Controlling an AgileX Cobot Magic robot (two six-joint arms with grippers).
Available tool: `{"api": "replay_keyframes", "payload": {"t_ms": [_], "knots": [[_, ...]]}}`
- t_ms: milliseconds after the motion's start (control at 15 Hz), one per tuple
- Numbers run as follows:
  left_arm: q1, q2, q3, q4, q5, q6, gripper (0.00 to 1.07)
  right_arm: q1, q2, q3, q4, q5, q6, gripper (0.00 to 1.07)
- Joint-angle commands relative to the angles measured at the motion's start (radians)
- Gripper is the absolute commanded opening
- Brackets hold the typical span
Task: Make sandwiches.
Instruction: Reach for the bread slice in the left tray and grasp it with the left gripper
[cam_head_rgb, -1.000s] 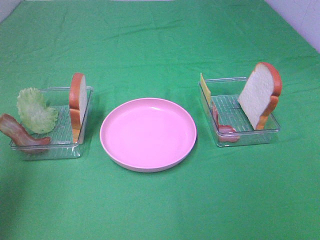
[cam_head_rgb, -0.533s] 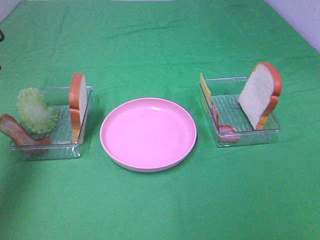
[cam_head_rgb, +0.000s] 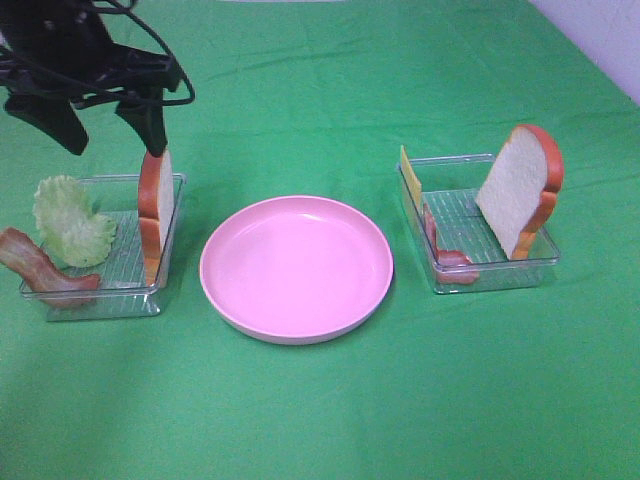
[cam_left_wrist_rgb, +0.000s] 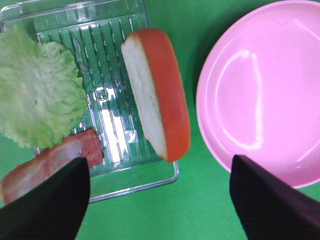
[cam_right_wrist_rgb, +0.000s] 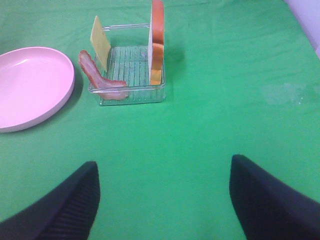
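Observation:
No stacked sandwich shows; the parts stand apart in two trays. The left clear tray (cam_head_rgb: 100, 303) holds an upright bread slice (cam_head_rgb: 155, 205), green lettuce (cam_head_rgb: 70, 220) and a bacon strip (cam_head_rgb: 40, 268). My left gripper (cam_head_rgb: 100, 128) hangs open and empty above this tray. In the left wrist view my left gripper (cam_left_wrist_rgb: 157, 200) straddles the bread (cam_left_wrist_rgb: 155, 105), with the lettuce (cam_left_wrist_rgb: 37, 100) and bacon (cam_left_wrist_rgb: 50, 167) beside it. The right tray (cam_head_rgb: 495, 275) holds bread (cam_head_rgb: 520, 190), cheese (cam_head_rgb: 410, 178) and bacon (cam_head_rgb: 440, 245). My right gripper (cam_right_wrist_rgb: 162, 200) is open and empty, short of that tray (cam_right_wrist_rgb: 127, 97).
A round pink plate (cam_head_rgb: 295, 268) lies empty between the two trays on the green cloth; it also shows in the left wrist view (cam_left_wrist_rgb: 265, 90) and the right wrist view (cam_right_wrist_rgb: 30, 85). A pale wall edge (cam_head_rgb: 610, 40) is at the far right corner.
My left arm has come into the exterior view from the upper left and now hangs open over the left tray. The food, trays and plate have not moved.

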Motion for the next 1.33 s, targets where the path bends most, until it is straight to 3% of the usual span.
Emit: {"api": "replay_keyframes", "payload": {"t_ms": [67, 333, 400, 667, 800, 1000, 1133, 1333], "knots": [[-0.064, 0.084, -0.075, 0.047, 0.022, -0.086, 0.73, -0.009, -0.016, 0.001, 0.004, -0.008, 0.003, 0.69], [-0.099, 0.217, -0.175, 0.121, 0.134, -0.147, 0.73, -0.009, -0.016, 0.001, 0.004, -0.008, 0.003, 0.69], [-0.097, 0.26, -0.192, 0.178, 0.153, -0.167, 0.73, -0.009, -0.016, 0.001, 0.004, -0.008, 0.003, 0.69], [-0.097, 0.292, -0.192, 0.174, 0.068, -0.167, 0.72, -0.009, -0.016, 0.001, 0.004, -0.008, 0.003, 0.69], [-0.097, 0.292, -0.192, 0.176, 0.045, -0.174, 0.62, -0.009, -0.016, 0.001, 0.004, -0.008, 0.003, 0.69], [-0.097, 0.292, -0.192, 0.179, 0.023, -0.188, 0.29, -0.009, -0.016, 0.001, 0.004, -0.008, 0.003, 0.69], [-0.097, 0.29, -0.192, 0.179, 0.021, -0.239, 0.12, -0.009, -0.016, 0.001, 0.004, -0.008, 0.003, 0.69], [-0.097, 0.283, -0.222, 0.178, 0.079, -0.252, 0.0, -0.009, -0.016, 0.001, 0.004, -0.008, 0.003, 0.69]]}}
